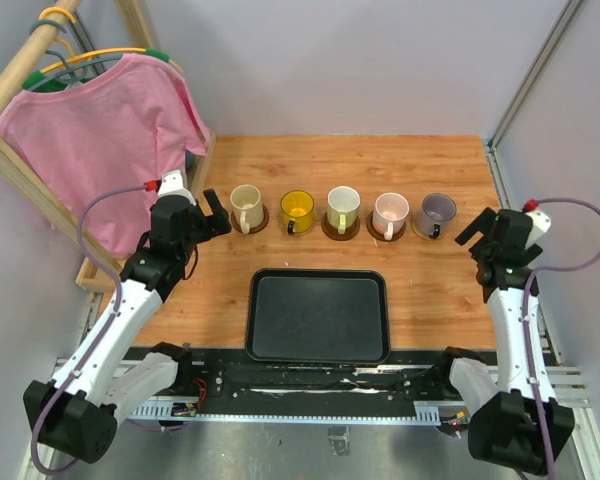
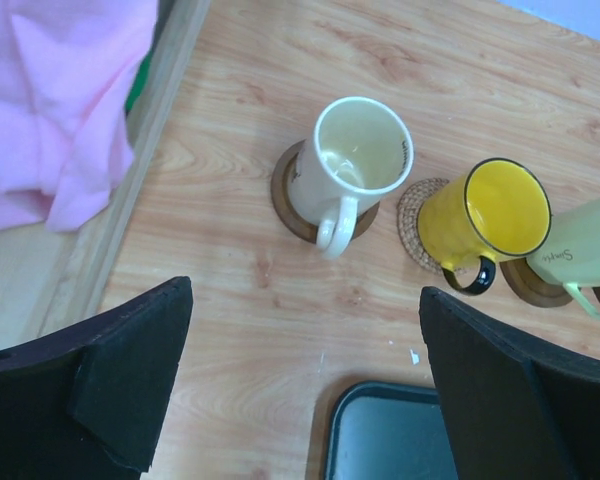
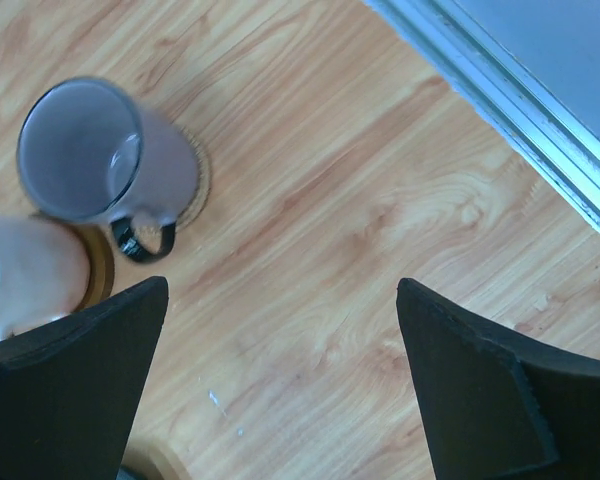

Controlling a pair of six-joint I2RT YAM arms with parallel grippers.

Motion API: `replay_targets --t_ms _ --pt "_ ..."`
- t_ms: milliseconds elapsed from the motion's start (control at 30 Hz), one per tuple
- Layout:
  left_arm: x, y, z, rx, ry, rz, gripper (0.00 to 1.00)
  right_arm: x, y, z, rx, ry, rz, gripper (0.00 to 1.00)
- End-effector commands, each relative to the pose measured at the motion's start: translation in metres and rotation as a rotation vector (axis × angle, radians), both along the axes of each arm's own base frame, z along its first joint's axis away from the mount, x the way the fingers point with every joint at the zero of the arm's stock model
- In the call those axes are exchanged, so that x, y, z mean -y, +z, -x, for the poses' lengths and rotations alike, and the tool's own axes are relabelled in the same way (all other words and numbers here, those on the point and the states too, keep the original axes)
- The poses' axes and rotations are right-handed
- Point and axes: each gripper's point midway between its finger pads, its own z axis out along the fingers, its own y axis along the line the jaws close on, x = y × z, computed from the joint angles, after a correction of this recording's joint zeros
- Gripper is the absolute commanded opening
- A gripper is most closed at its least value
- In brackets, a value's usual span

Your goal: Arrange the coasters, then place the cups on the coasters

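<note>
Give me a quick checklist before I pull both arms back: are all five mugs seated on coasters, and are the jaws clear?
1. Cream mug on its dark coaster: ok.
2. Yellow mug on the tan coaster: ok, though off-centre.
3. Pale green mug and pink mug on their coasters: ok.
4. Grey-purple mug on its coaster edge: ok, only that edge shows.
5. Left gripper: jaws open, empty, apart from the cream mug: ok.
6. Right gripper: jaws open, empty, touching no mug: ok.
</note>
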Motion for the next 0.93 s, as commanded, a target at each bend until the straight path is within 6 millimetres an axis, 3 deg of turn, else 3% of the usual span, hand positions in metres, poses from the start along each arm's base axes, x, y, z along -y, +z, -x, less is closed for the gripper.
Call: replay_targets --t_ms 0,67,300,467,633,900 --pt "-0.023 -0.010 0.020 -0.026 0.097 -0.028 1.00 0.020 -0.003 -0.004 0.062 -0.077 -0.185 0.98" --pt "-0.027 -0.008 0.025 -0.012 0.108 -0.029 1.00 0.028 -0.006 0.001 0.058 -0.104 -0.189 0.98" --pt "-0.033 0.000 0.034 -0.008 0.167 0.025 1.00 0.026 -0.006 0.002 0.049 -0.088 -0.187 0.98" --pt "-0.048 -0.014 0.040 -0.050 0.280 0.022 1.00 0.022 -0.006 0.002 0.047 -0.074 -0.201 0.98" --pt "-0.047 -0.023 0.043 -0.063 0.266 0.017 1.00 0.022 -0.006 0.002 0.046 -0.070 -0.200 0.98" --pt "-0.045 -0.015 0.044 0.015 0.245 0.056 1.00 0.020 -0.006 0.002 0.045 -0.061 -0.198 0.98"
